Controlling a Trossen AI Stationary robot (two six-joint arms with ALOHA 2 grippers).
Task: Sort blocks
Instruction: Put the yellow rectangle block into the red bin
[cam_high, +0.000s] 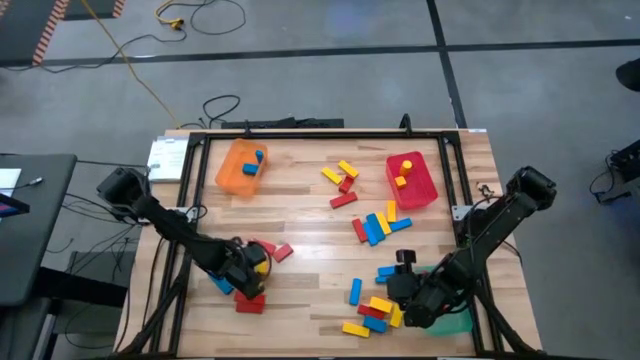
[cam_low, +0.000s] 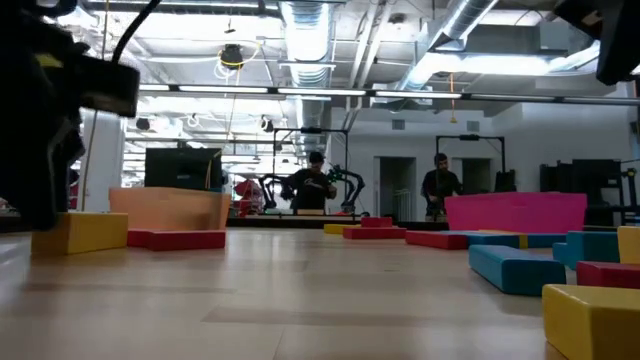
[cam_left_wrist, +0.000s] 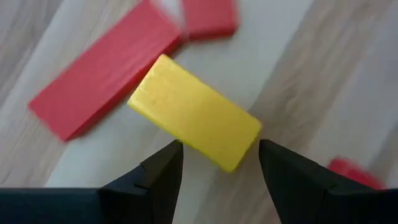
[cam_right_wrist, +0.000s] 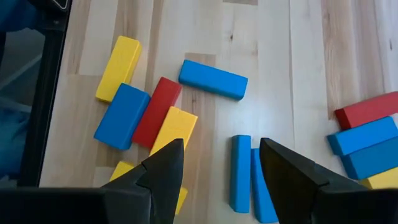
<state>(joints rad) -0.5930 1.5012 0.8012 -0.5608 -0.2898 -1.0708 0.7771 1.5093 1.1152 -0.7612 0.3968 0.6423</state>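
Observation:
Red, yellow and blue blocks lie scattered on the wooden table (cam_high: 310, 240). My left gripper (cam_high: 250, 270) points down at the near left. A yellow block (cam_left_wrist: 193, 112) is held between my fingertips (cam_left_wrist: 168, 163), just over the wood. Red blocks (cam_left_wrist: 102, 78) lie beside it. My right gripper (cam_right_wrist: 221, 162) hangs open over a cluster at the near right. Below it lie two blue blocks (cam_right_wrist: 240, 171) side by side and a yellow block (cam_right_wrist: 172, 132). It holds nothing.
At the back, an orange tray (cam_high: 240, 167) holds blue blocks and a red tray (cam_high: 412, 180) holds yellow ones. A green tray (cam_high: 455, 322) lies under my right arm. More blocks sit mid-table (cam_high: 375, 226) and at the far centre (cam_high: 343, 180). Bare wood lies between the two arms.

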